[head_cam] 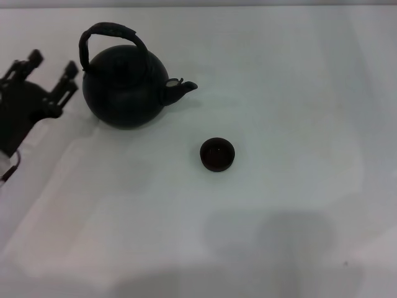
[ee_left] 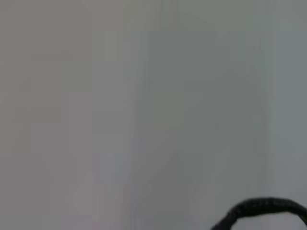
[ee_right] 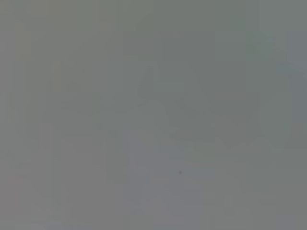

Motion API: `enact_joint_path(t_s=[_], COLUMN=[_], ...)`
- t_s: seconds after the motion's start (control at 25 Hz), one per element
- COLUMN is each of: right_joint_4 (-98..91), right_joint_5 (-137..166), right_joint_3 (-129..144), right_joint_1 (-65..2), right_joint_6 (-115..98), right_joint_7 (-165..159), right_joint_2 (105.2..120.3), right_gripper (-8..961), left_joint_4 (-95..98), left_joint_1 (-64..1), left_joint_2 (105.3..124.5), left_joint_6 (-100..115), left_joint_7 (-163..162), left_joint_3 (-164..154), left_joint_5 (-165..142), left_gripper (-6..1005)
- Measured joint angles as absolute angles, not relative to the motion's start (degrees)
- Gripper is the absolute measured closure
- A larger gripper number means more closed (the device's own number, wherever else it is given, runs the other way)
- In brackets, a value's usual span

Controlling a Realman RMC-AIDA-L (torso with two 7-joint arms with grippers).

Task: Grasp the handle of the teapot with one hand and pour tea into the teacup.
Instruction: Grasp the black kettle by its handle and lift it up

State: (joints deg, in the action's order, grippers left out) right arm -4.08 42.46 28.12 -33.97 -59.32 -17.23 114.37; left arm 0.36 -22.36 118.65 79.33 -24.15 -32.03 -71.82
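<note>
The matte-black teapot [head_cam: 124,87] stands upright at the back left of the white table, its short spout pointing right. Its arched handle [head_cam: 111,31] rises over the lid; a piece of that handle [ee_left: 261,208] also shows in the left wrist view. The small dark teacup [head_cam: 217,154] sits alone, in front of and to the right of the spout. My left gripper [head_cam: 51,67] hovers just left of the teapot, open, with nothing between its fingers [head_cam: 69,71]. The right gripper is out of view.
A white table [head_cam: 285,93] fills the head view, with shadows along its front edge. The right wrist view holds only plain grey surface.
</note>
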Motion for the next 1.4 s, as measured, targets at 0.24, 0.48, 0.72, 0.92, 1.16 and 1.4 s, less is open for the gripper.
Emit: enact_joint_path(t_s=[0.24,0.48,0.72,0.92,1.16,1.4], right_joint_4=[-4.0,-4.0,-3.9,-4.3,-4.4,-4.6], right_joint_5=[42.4,42.4,42.5,42.4,42.2,42.1], right_joint_3=[28.1,28.1,28.1,28.7,28.7,28.2], right_joint_1=[-34.2,-34.7,-35.2,-35.6,-35.7,-35.8], right_joint_6=[-59.3,-59.4,-59.2,-59.2,-59.2,-59.2], right_joint_7=[-17.3,-17.3,-17.3,-17.3,-17.3,-17.3], right_joint_2=[114.96,115.14,115.18,115.30,115.31,115.31], right_gripper=[122,123,124,124,125,124], left_joint_4=[0.4,0.9,2.0,2.7,2.7,2.5], left_joint_1=[-26.5,-27.1,-26.8,-28.1,-29.9,-30.3], left_joint_2=[118.72,118.74,118.77,118.80,118.86,118.96], left_joint_6=[73.4,71.9,71.0,68.1,65.9,63.8], left_joint_7=[-24.2,-24.1,-24.2,-24.3,-24.3,-24.3], left_joint_3=[-34.6,-34.5,-34.2,-34.1,-34.2,-34.2], left_joint_5=[-71.8,-71.8,-71.2,-71.1,-71.1,-71.1], left_gripper=[305,304,304,305,311,361])
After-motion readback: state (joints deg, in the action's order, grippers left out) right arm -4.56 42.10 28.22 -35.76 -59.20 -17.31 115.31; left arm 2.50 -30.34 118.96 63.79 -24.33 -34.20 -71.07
